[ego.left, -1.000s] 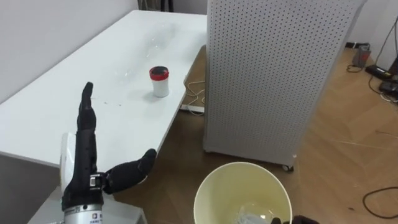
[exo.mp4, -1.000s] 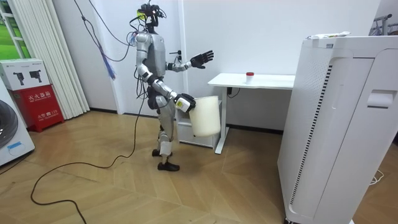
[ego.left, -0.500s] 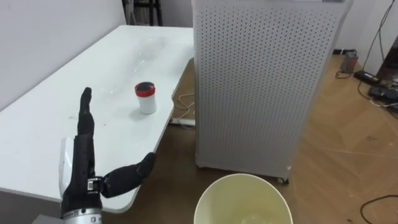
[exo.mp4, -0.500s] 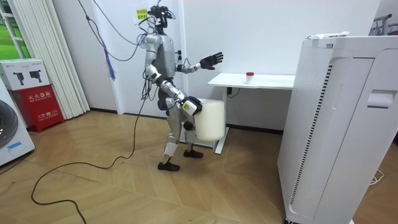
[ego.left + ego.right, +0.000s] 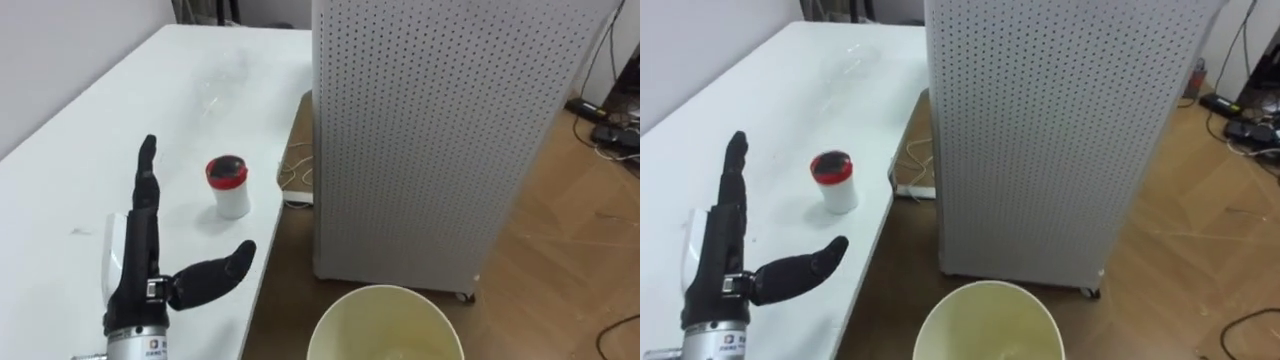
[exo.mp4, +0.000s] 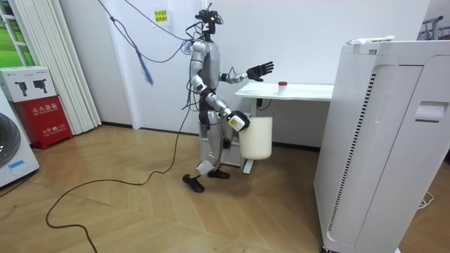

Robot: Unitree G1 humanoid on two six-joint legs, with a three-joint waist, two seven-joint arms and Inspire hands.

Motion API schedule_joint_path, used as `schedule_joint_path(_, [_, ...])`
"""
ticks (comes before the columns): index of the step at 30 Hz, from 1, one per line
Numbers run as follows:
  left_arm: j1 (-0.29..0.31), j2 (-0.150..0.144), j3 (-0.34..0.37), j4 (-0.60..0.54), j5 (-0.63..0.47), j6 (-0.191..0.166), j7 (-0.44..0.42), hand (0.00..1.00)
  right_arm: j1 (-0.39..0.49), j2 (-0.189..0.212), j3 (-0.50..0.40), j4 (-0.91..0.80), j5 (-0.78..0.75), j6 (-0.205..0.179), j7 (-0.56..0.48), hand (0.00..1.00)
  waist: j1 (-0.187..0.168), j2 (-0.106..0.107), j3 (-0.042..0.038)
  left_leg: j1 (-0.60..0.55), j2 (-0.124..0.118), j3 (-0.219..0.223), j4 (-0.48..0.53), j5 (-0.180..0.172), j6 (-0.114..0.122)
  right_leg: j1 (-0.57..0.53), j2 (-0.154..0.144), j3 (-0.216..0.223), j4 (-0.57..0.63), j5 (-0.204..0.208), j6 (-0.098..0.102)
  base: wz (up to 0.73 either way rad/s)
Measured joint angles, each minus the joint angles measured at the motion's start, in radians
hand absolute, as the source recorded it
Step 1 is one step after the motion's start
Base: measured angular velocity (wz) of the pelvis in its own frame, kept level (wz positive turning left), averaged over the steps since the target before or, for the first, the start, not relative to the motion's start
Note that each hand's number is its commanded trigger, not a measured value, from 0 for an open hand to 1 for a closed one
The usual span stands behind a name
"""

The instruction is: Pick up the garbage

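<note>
Left hand (image 5: 148, 262): raised over the near part of the white table (image 5: 90, 140), palm side on. The fingers are straight, together and pointing to the far side, and the thumb is spread out to the right. It holds nothing and touches nothing.
Left hand, room view (image 6: 261, 69): stretched out flat above the table's end, clear of the top.
Cup (image 5: 228, 186): small and white with a red lid, standing upright on the table near its right edge. It is just right of the left hand's fingers and beyond the thumb, apart from both.
Right hand (image 6: 238, 121): low at the robot's side, against the upper rim of the bin. It is clasped on the rim.
Bin (image 5: 385, 322): round and cream, with its mouth up. It is nearest of all, right of the table and in front of the cabinet. In the room view it hangs off the floor beside the table's leg.
Cabinet (image 5: 440, 130): tall and white with a perforated side, standing on the wood floor just right of the table.
Cord (image 5: 296, 168): a pale loop on the floor between the table's edge and the cabinet.
Robot: upright at the table's end on the room view's left, one foot set behind the other.
</note>
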Motion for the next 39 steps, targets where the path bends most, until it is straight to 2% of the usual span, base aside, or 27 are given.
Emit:
schedule_joint_path(2, [-0.007,0.000,0.001,0.001,-0.004,0.000,0.004,0.00,-0.006,0.000,0.002,0.000,-0.011,0.000,0.004,1.00,0.008,0.010,-0.0006,0.003,0.002,-0.004,-0.018,-0.005,0.004,-0.042,-0.007,-0.009,0.011,0.001,0.005,-0.15])
schedule_joint_path(3, [-0.014,-0.001,0.000,0.006,-0.004,0.000,0.007,0.00,-0.007,-0.002,0.002,0.000,-0.014,0.000,0.008,1.00,0.019,0.024,-0.0025,0.005,0.014,-0.007,-0.029,-0.005,0.004,-0.080,0.000,-0.015,-0.006,-0.026,-0.001,-0.14])
schedule_joint_path(5, [-0.014,-0.001,0.001,0.008,-0.002,0.000,0.009,0.00,0.004,-0.003,0.002,0.000,-0.028,0.000,0.014,1.00,0.026,0.034,-0.0052,0.026,0.029,-0.010,-0.057,-0.004,0.001,-0.121,0.011,-0.022,-0.090,-0.041,-0.001,-0.05])
schedule_joint_path(6, [-0.014,-0.001,0.001,0.014,-0.001,0.000,0.012,0.00,0.010,-0.003,0.004,0.001,-0.054,0.001,0.013,1.00,0.025,0.034,-0.0047,0.046,0.033,-0.011,-0.071,-0.004,-0.001,-0.123,0.014,-0.022,-0.197,-0.037,-0.003,0.05])
schedule_joint_path(7, [-0.013,0.000,0.000,0.018,-0.002,0.000,0.020,0.00,0.010,-0.004,0.009,0.001,-0.062,0.001,0.012,1.00,0.023,0.031,-0.0067,0.059,0.033,-0.011,-0.080,-0.008,-0.009,-0.121,0.019,-0.023,-0.306,-0.004,-0.009,0.06])
schedule_joint_path(8, [-0.013,0.000,0.001,0.020,-0.001,0.000,0.023,0.00,0.009,-0.004,0.010,0.001,-0.064,0.001,0.012,1.00,0.024,0.030,-0.0060,0.068,0.031,-0.013,-0.085,-0.010,-0.013,-0.123,0.022,-0.022,-0.348,0.042,0.003,0.22])
schedule_joint_path(9, [-0.012,-0.007,-0.004,0.036,0.002,0.001,0.026,0.00,0.014,-0.009,0.010,0.006,-0.066,0.001,0.012,1.00,0.016,0.044,-0.0160,0.078,0.037,-0.039,-0.096,-0.008,-0.021,-0.095,0.037,-0.042,-0.379,0.057,0.000,0.19])
schedule_joint_path(10, [-0.011,-0.005,-0.001,0.036,0.003,0.001,0.026,0.00,0.011,-0.009,0.010,0.013,-0.077,0.001,0.012,1.00,0.020,0.047,-0.0184,0.091,0.047,-0.046,-0.119,-0.002,-0.031,-0.072,0.053,-0.046,-0.415,0.067,-0.007,0.17])
schedule_joint_path(12, [-0.008,-0.004,-0.001,0.035,-0.001,0.002,0.027,0.00,0.009,-0.008,0.010,0.020,-0.083,0.001,0.016,1.00,0.024,0.045,-0.0195,0.120,0.054,-0.060,-0.166,0.015,-0.047,-0.038,0.073,-0.048,-0.472,0.083,-0.011,0.03])
schedule_joint_path(14, [0.002,-0.004,-0.003,0.033,-0.003,0.009,0.025,0.00,0.007,-0.008,0.010,0.020,-0.087,0.001,0.020,1.00,0.023,0.044,-0.0210,0.145,0.065,-0.063,-0.202,0.022,-0.054,-0.005,0.091,-0.049,-0.521,0.094,-0.014,0.04])
schedule_joint_path(16, [0.023,-0.003,-0.009,0.021,-0.005,0.040,0.018,0.00,0.008,-0.008,0.010,0.017,-0.095,0.001,0.021,1.00,0.022,0.042,-0.0232,0.181,0.069,-0.078,-0.233,0.027,-0.061,0.035,0.104,-0.049,-0.560,0.096,-0.015,0.02])
schedule_joint_path(19, [0.040,-0.004,-0.013,0.013,-0.004,0.059,0.015,0.00,0.007,-0.008,0.011,0.009,-0.101,0.005,0.023,1.00,0.023,0.033,-0.0287,0.209,0.071,-0.088,-0.267,0.035,-0.071,0.061,0.112,-0.045,-0.591,0.096,-0.016,0.02])
schedule_joint_path(21, [0.042,-0.003,-0.013,0.013,-0.005,0.074,0.008,0.00,0.006,-0.009,0.011,0.006,-0.109,0.008,0.029,1.00,0.021,0.032,-0.0292,0.224,0.073,-0.096,-0.274,0.037,-0.076,0.085,0.116,-0.045,-0.617,0.100,-0.021,0.05])
schedule_joint_path(22, [0.046,-0.003,-0.013,0.013,-0.005,0.078,0.003,0.00,0.006,-0.008,0.015,0.006,-0.110,0.011,0.031,1.00,0.016,0.025,-0.0269,0.217,0.072,-0.083,-0.243,0.041,-0.082,0.120,0.109,-0.023,-0.655,0.108,-0.020,0.18])
schedule_joint_path(23, [0.046,-0.001,-0.013,0.013,-0.007,0.078,0.000,0.00,0.006,-0.005,0.017,0.007,-0.110,0.012,0.033,1.00,0.011,0.007,-0.0169,0.191,0.067,-0.070,-0.185,0.046,-0.093,0.142,0.102,0.019,-0.679,0.112,-0.018,0.46])
schedule_joint_path(24, [0.048,-0.004,-0.020,0.012,-0.010,0.079,-0.003,0.00,0.010,0.009,0.018,0.011,-0.107,0.012,0.034,1.00,-0.002,-0.021,-0.0143,0.117,0.054,-0.057,-0.156,0.039,-0.115,0.168,0.086,0.119,-0.717,0.117,-0.010,0.80])
schedule_joint_path(25, [0.026,-0.010,-0.050,0.008,-0.009,0.079,-0.004,0.00,0.011,-0.001,0.005,0.013,-0.091,0.012,0.034,1.00,-0.011,-0.009,-0.0228,0.035,0.066,-0.059,-0.230,0.107,-0.093,0.157,0.087,0.153,-0.722,0.114,-0.005,0.83])
schedule_joint_path(26, [0.021,-0.009,-0.063,0.008,-0.008,0.078,-0.004,0.00,0.007,-0.005,0.000,0.027,-0.090,0.017,0.033,1.00,-0.008,-0.019,-0.0230,0.020,0.068,-0.037,-0.214,0.139,-0.076,0.152,0.079,0.149,-0.722,0.103,0.006,0.42])
schedule_joint_path(27, [0.035,-0.008,-0.079,0.008,-0.009,0.079,0.001,0.00,0.007,-0.003,0.002,0.028,-0.091,0.025,0.033,1.00,0.020,-0.022,-0.0252,0.034,0.073,0.002,-0.230,0.147,-0.072,0.145,0.074,0.105,-0.725,0.110,0.018,-0.11])
schedule_joint_path(28, [0.042,0.000,-0.090,0.015,-0.017,0.083,0.003,0.00,0.005,0.002,0.009,0.023,-0.091,0.025,0.034,1.00,0.033,-0.018,-0.0225,0.048,0.076,-0.003,-0.233,0.147,-0.072,0.148,0.078,0.061,-0.734,0.121,0.013,-0.29])
schedule_joint_path(29, [0.043,0.004,-0.092,0.019,-0.030,0.086,0.003,0.00,0.003,0.002,0.013,0.017,-0.091,0.025,0.035,1.00,0.037,-0.015,-0.0216,0.055,0.078,-0.008,-0.234,0.146,-0.072,0.147,0.083,0.051,-0.747,0.129,0.008,-0.35])
schedule_joint_path(30, [0.043,0.009,-0.090,0.024,-0.041,0.088,0.002,0.00,0.002,0.002,0.023,0.000,-0.093,0.025,0.035,1.00,0.042,-0.009,-0.0180,0.073,0.079,-0.026,-0.242,0.146,-0.072,0.138,0.097,0.041,-0.783,0.155,0.001,-0.31])
schedule_joint_path(31, [0.045,0.006,-0.090,0.027,-0.060,0.089,-0.003,0.00,0.009,-0.002,0.034,-0.016,-0.095,0.025,0.034,1.00,0.040,0.006,-0.0186,0.095,0.083,-0.045,-0.257,0.146,-0.074,0.151,0.106,0.029,-0.781,0.179,-0.002,-0.29])
schedule_joint_path(34, [0.046,-0.002,-0.088,0.035,-0.082,0.088,-0.015,0.00,0.002,-0.001,0.039,-0.021,-0.101,0.025,0.043,1.00,0.024,0.016,-0.0182,0.145,0.081,-0.044,-0.319,0.153,-0.085,0.181,0.115,0.026,-0.789,0.180,-0.004,-0.09])
schedule_joint_path(39, [0.056,-0.002,-0.089,0.055,-0.089,0.088,-0.039,0.00,0.001,-0.001,0.037,-0.022,-0.134,0.025,0.043,1.00,0.018,0.013,-0.0166,0.159,0.082,-0.045,-0.333,0.155,-0.088,0.177,0.120,0.000,-0.773,0.181,-0.007,-0.04])
